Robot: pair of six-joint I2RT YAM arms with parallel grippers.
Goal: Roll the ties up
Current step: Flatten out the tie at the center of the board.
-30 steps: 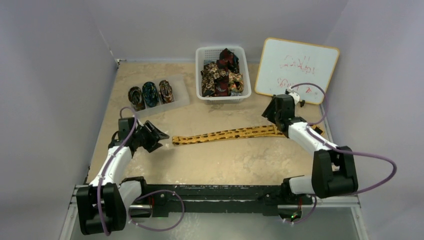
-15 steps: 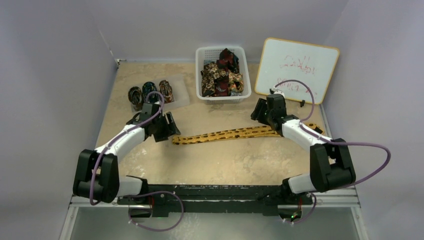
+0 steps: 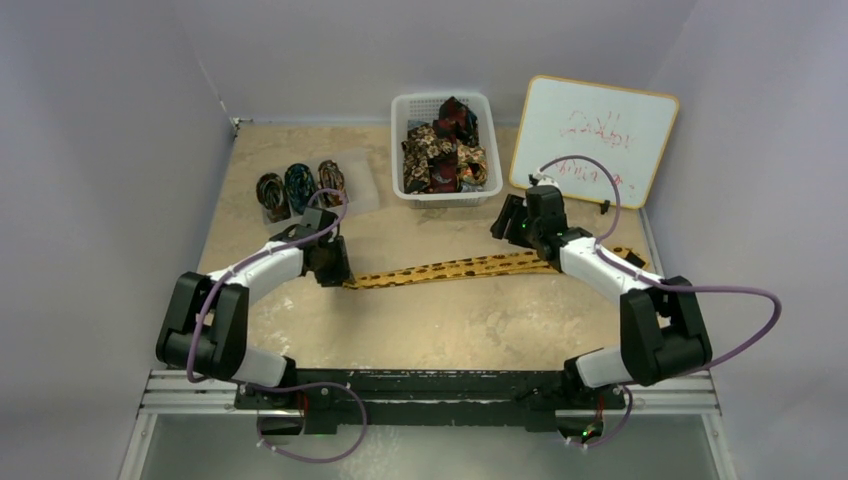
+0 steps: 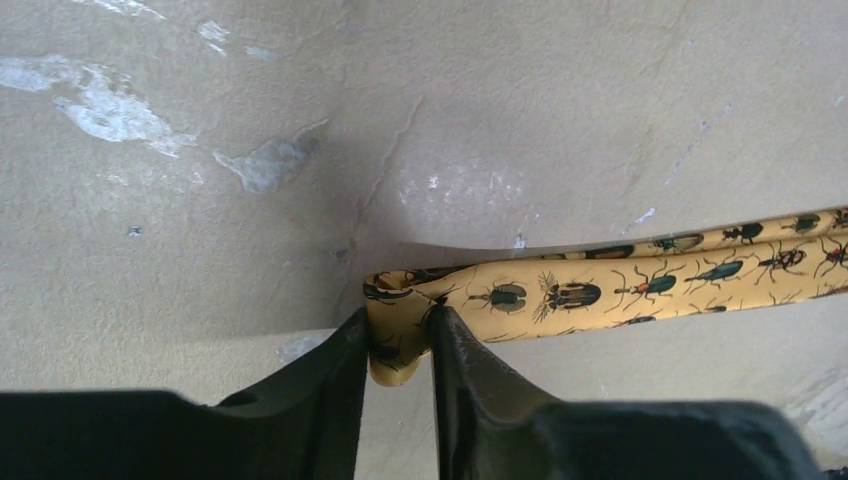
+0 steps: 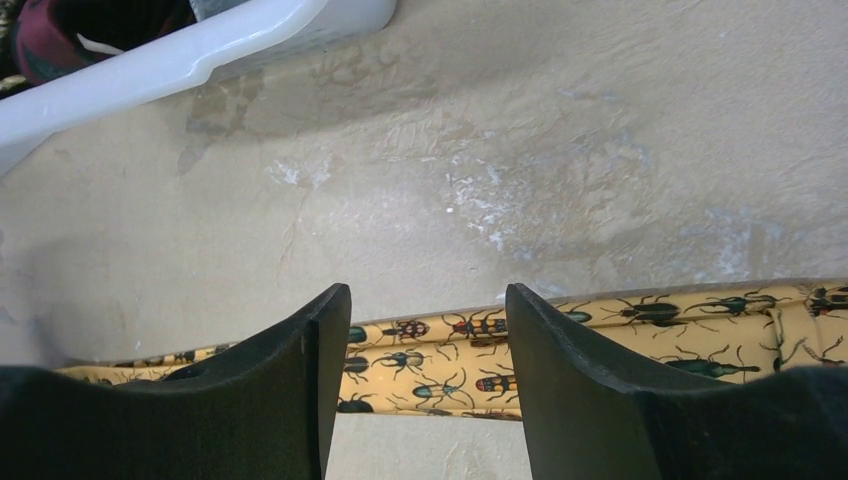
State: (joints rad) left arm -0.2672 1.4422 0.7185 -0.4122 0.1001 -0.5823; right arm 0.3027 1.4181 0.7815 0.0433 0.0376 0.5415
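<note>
Left gripper (image 4: 398,335) pinches one end of the yellow tie (image 3: 450,270) lying across the tabletop (image 3: 450,325); right gripper (image 5: 425,300) stands wide open over the other part.

In the overhead view the beetle-printed tie runs as a flat strip across the middle of the frame, from centre-left to centre-right. The left wrist view shows its folded left end squeezed between the two narrow-set fingers (image 4: 335,375), low at the surface. The right wrist view shows the spread fingers (image 5: 590,370) just above the tie, with the strip visible in the gap between them, apart from both. A white basket (image 3: 443,97) of loose ties (image 3: 440,150) sits at upper centre. Three rolled ties (image 3: 300,187) stand side by side at upper left, and a whiteboard (image 3: 595,135) leans at upper right.
</note>
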